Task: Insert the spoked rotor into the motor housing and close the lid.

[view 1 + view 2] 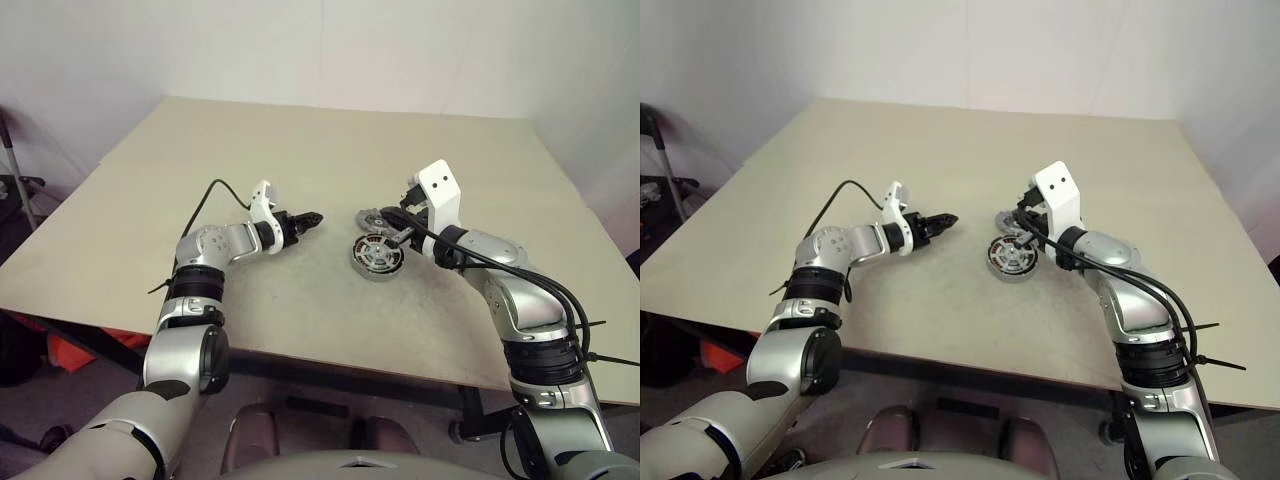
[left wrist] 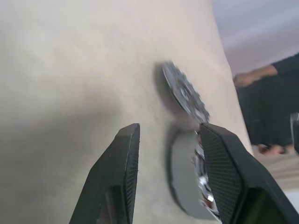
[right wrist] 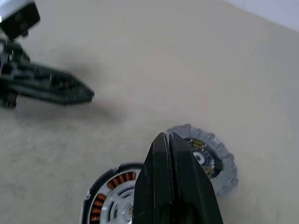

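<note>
Forward both arms reach, left tool point(image 1: 312, 217) parted, right tool point(image 3: 169, 140) pinched closed.

Head pair looks down; wrist cameras sit close.

Both eye views face forward and down over the beige counter point(image 1: 300, 160). Each wrist camera peers low along its own black fingers point(image 2: 124, 177), and all views share the round dark copper-wound motor housing point(image 3: 110, 200) beside the notched grey lid point(image 3: 212, 156).

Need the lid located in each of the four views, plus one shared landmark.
Left eye: lid on the table, just beyond the motor housing.
Right eye: lid in the same spot beyond the housing.
Left wrist: lid edge-on, past the housing.
Right wrist: lid beside the shut jaws.
Landmark: the motor housing.
</note>
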Available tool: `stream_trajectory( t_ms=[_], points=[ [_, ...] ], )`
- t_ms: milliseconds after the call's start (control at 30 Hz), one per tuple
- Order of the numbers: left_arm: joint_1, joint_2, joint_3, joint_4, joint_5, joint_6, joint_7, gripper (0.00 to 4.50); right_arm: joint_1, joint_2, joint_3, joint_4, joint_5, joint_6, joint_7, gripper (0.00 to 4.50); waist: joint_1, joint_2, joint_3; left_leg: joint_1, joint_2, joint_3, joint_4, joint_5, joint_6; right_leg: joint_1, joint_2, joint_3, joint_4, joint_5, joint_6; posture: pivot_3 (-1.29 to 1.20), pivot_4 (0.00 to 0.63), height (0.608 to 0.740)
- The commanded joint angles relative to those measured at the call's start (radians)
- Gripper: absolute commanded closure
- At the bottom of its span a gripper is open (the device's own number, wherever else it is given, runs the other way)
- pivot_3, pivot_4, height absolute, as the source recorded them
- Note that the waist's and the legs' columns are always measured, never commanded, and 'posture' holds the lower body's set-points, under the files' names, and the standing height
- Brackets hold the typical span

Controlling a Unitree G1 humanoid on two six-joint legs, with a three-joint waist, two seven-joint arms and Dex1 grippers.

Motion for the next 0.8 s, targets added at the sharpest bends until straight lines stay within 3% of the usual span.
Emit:
stream_trajectory(
  t_ms=[33, 267, 400, 567, 800],
  points=[
    [0.006, 0.02, -0.005, -0.053, 0.001, -0.024, -0.011, 2.36, -0.001, -0.026, -0.023, -0.057, 0.019, 0.005, 0.01, 4.5, -0.001, 0.0, 0.0, 0.0, 0.0, 0.0, 0.0, 0.0, 0.0, 0.0, 0.0, 0.0, 0.0, 0.0, 0.0, 0.0, 0.0, 0.74],
    [0.028, 0.029, -0.016, -0.068, 0.015, -0.038, -0.002, 2.36, 0.082, -0.026, 0.021, 0.008, 0.001, -0.002, 0.017, 4.5, -0.001, 0.0, 0.0, 0.0, 0.0, 0.0, 0.0, 0.0, 0.0, 0.0, 0.0, 0.0, 0.0, 0.0, 0.0, 0.0, 0.0, 0.74],
    [0.011, 0.037, 0.002, -0.042, 0.019, -0.066, 0.012, 2.36, 0.136, 0.011, 0.104, 0.158, -0.073, -0.035, -0.028, 4.5, -0.007, 0.001, -0.001, 0.0, 0.0, 0.0, 0.0, 0.0, 0.0, 0.0, 0.0, 0.0, 0.0, 0.0, 0.0, 0.0, 0.0, 0.74],
    [0.011, 0.04, -0.004, -0.041, 0.022, -0.073, 0.012, 2.36, 0.087, 0.005, 0.061, 0.095, -0.038, -0.037, -0.01, 4.5, -0.016, 0.0, -0.001, 0.009, 0.0, 0.0, 0.0, 0.0, 0.0, 0.007, 0.0, 0.001, 0.001, -0.004, 0.008, 0.0, 0.0, 0.74],
    [0.026, 0.033, -0.014, -0.04, 0.029, -0.081, 0.016, 2.36, 0.001, -0.034, 0.029, 0.011, -0.02, -0.012, -0.003, 4.5, -0.019, 0.0, -0.001, 0.005, 0.0, 0.0, 0.0, 0.001, -0.001, 0.004, 0.0, 0.0, 0.001, -0.001, 0.001, 0.0, 0.0, 0.74]
  ],
)
